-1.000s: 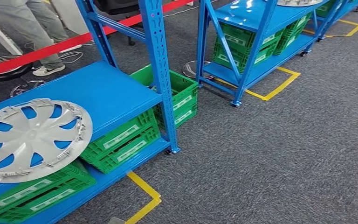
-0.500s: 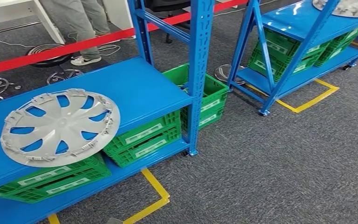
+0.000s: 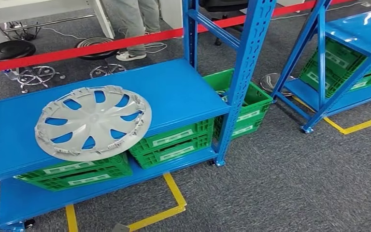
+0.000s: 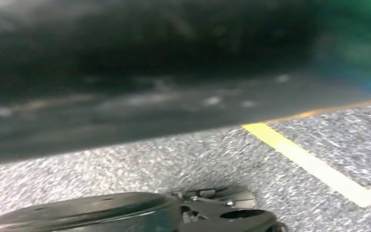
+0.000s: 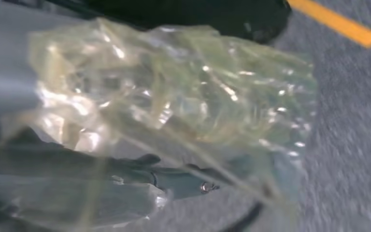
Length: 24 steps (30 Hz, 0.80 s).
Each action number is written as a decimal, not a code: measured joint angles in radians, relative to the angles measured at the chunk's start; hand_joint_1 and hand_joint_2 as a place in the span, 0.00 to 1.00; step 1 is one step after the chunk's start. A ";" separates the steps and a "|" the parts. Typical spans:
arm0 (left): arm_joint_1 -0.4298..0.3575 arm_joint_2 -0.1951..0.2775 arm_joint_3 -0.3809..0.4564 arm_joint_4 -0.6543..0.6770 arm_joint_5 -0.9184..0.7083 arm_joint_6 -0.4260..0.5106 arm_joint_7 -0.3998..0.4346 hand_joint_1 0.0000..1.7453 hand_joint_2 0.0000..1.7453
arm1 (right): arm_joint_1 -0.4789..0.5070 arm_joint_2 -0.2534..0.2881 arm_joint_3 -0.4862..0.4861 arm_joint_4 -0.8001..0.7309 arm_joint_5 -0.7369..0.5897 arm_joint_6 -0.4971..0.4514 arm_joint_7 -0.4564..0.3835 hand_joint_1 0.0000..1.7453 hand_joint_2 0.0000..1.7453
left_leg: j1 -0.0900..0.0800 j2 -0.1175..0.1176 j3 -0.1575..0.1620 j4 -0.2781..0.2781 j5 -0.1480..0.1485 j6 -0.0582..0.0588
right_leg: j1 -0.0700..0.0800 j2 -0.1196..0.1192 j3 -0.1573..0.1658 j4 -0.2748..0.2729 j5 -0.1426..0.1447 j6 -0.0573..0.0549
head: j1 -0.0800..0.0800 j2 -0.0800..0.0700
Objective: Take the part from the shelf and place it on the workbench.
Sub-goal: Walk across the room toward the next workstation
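Plainly, the silver-grey slotted plastic wheel cover [image 3: 92,122] lies flat on the blue metal shelf [image 3: 174,92], overhanging its front edge, untouched; whether the fingers are spread cannot be told.

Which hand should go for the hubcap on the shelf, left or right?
Left, tentatively. The hubcap lies on the shelf toward the left of the head view, the left arm's side. The right hand is wrapped in clear plastic film; its fingers' state is unreadable. Neither arm is raised yet.
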 joint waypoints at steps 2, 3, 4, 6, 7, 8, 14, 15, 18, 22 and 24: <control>0.000 0.000 0.000 0.000 0.000 0.000 0.000 0.00 0.00 | 0.001 0.000 0.000 0.000 -0.001 0.000 0.000 0.00 0.00 | -0.002 0.049 -0.025 0.051 -0.034 -0.009 | 0.000 -0.026 0.003 -0.005 0.003 -0.015 | -0.007 0.000; -0.002 0.000 0.000 0.000 0.000 0.000 0.000 0.00 0.00 | 0.002 0.000 0.000 -0.001 -0.001 0.000 0.000 0.00 0.00 | -0.003 0.079 -0.051 0.108 -0.065 -0.013 | 0.002 -0.041 0.003 -0.006 0.002 -0.020 | -0.011 0.000; -0.004 0.000 0.000 0.000 0.000 0.000 0.000 0.00 0.00 | 0.004 0.000 0.000 -0.001 -0.001 0.000 0.000 0.00 0.00 | -0.003 0.094 -0.085 0.178 -0.099 -0.015 | 0.004 -0.057 0.003 -0.006 0.001 -0.024 | -0.013 0.000; -0.003 0.000 0.000 0.000 0.000 0.000 0.000 0.00 0.00 | 0.005 0.000 0.000 -0.001 -0.001 0.000 0.000 0.00 0.00 | -0.001 0.102 -0.131 0.277 -0.130 -0.017 | 0.006 -0.086 0.003 -0.006 -0.002 -0.027 | -0.013 0.000; -0.001 0.001 0.000 0.000 0.000 0.000 0.000 0.00 0.00 | 0.004 0.000 0.000 -0.001 -0.001 0.000 0.000 0.00 0.00 | -0.001 0.104 -0.128 0.274 -0.115 -0.015 | 0.007 -0.099 0.005 -0.006 -0.003 -0.028 | -0.013 0.000; 0.000 0.001 0.000 0.000 0.000 0.000 0.000 0.00 0.00 | 0.003 0.000 0.000 -0.001 -0.001 0.000 0.000 0.00 0.00 | -0.002 0.109 -0.106 0.231 -0.084 -0.012 | 0.008 -0.110 0.008 -0.006 -0.005 -0.027 | -0.014 0.000; -0.004 0.002 0.000 0.000 0.000 0.000 0.000 0.00 0.00 | 0.000 0.000 0.000 -0.001 -0.001 0.000 -0.001 0.00 0.00 | -0.026 0.184 0.006 -0.002 -0.006 0.024 | 0.018 -0.175 0.028 -0.010 -0.021 -0.003 | -0.014 0.000; -0.002 0.003 0.000 0.000 0.000 0.000 0.000 0.00 0.00 | -0.002 0.000 0.000 -0.001 -0.001 0.000 -0.001 0.00 0.00 | -0.024 0.172 0.008 -0.008 -0.003 0.029 | 0.018 -0.176 0.032 -0.011 -0.025 0.002 | -0.014 0.000; -0.003 0.002 0.000 0.000 0.000 0.000 0.000 0.00 0.00 | -0.005 0.000 0.000 -0.001 -0.001 0.000 -0.001 0.00 0.00 | -0.012 0.136 0.017 -0.022 0.006 0.044 | 0.015 -0.097 -0.005 0.080 -0.084 0.013 | -0.008 0.000; -0.003 -0.001 0.000 0.000 0.000 -0.001 0.000 0.00 0.00 | 0.001 0.000 -0.001 -0.001 -0.001 -0.001 0.000 0.00 0.00 | -0.012 0.094 0.018 -0.021 0.005 0.048 | 0.015 -0.055 -0.110 0.263 -0.134 0.017 | -0.002 0.000; 0.000 -0.002 0.000 0.000 0.000 -0.002 0.000 0.00 0.00 | 0.001 -0.001 -0.003 -0.001 -0.004 -0.002 0.000 0.00 0.00 | -0.011 0.082 0.025 -0.019 0.000 0.043 | 0.014 -0.054 -0.077 0.162 -0.055 0.016 | -0.002 0.000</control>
